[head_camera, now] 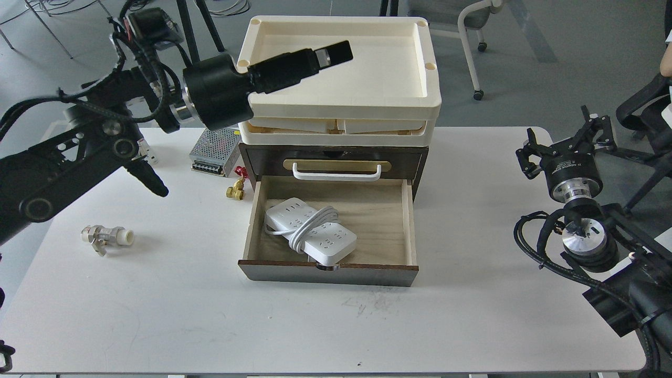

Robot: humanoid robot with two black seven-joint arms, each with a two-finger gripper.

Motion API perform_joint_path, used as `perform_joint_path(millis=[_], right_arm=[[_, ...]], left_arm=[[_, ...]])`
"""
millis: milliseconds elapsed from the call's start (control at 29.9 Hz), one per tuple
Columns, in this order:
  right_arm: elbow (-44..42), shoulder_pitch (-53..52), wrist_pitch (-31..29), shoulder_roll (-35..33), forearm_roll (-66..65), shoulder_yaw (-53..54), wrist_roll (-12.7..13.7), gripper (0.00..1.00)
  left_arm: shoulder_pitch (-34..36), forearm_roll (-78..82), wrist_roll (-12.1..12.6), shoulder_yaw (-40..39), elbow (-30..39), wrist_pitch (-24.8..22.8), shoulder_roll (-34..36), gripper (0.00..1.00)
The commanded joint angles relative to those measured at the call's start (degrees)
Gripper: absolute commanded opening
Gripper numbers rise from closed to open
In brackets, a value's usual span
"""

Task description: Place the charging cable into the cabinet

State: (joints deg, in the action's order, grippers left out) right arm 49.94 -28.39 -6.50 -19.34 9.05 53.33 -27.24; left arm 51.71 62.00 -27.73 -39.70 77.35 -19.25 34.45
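Open drawer (404,220) unobstructed above; left claw (336,52) hovers over tray (428,100).

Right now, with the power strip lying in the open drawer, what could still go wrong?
1. The white power strip with coiled cord lies diagonally, its near end against the pulled-out light wood drawer's front; shutting might jam it.
2. The left gripper hangs over the cream plastic tray; lowering carelessly could hit it.
3. A brass fitting sits beside the drawer.

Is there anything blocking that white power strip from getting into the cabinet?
Nothing visible does: the power strip already lies inside the open lower drawer of the cabinet, with its cord wrapped round its middle. The drawer is pulled out. The left gripper hangs above the cream tray, away from it.
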Motion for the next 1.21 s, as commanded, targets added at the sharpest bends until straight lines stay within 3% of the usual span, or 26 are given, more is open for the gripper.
perform_joint_path(millis=[0,100,201,469,703,937,1172], right_arm=[[-0.11,-0.09,0.0,0.35,0.01,0.02,0.09,1.0],[-0.28,-0.27,0.17,0.35,0.01,0.02,0.79,1.0],[-0.72,-0.97,0.44,0.44,0.01,0.02,1.75,1.0],[-0.9,-1.23,0.35,1.05,0.09,0.37,2.37,0.99],[-0.98,-1.23,-0.18,1.05,0.09,0.81,2.19,1.0],[-0.81,-1.41,-0.79,0.97,0.09,0.81,2.37,1.0],[-0.72,-1.85,-1.41,0.97,0.18,1.16,2.2,1.0]], left_arm=[[-0.12,-14.49,4.42,-4.23,-2.81,-1.66,2.29,0.9],[-0.12,-31.8,9.17,-5.12,-7.2,-3.68,3.78,0.91],[-0.47,-47.45,11.72,-5.21,-13.78,-6.85,4.4,0.95],[-1.96,-66.74,11.91,-4.95,-37.95,-8.75,3.0,0.98],[-6.61,-69.72,11.9,-5.3,-50.35,-8.75,-4.3,0.98],[-11.28,-70.61,11.99,-5.12,-56.95,-8.75,-10.62,0.99],[-12.16,-70.7,11.64,-5.03,-57.13,-8.75,-11.42,0.99]])
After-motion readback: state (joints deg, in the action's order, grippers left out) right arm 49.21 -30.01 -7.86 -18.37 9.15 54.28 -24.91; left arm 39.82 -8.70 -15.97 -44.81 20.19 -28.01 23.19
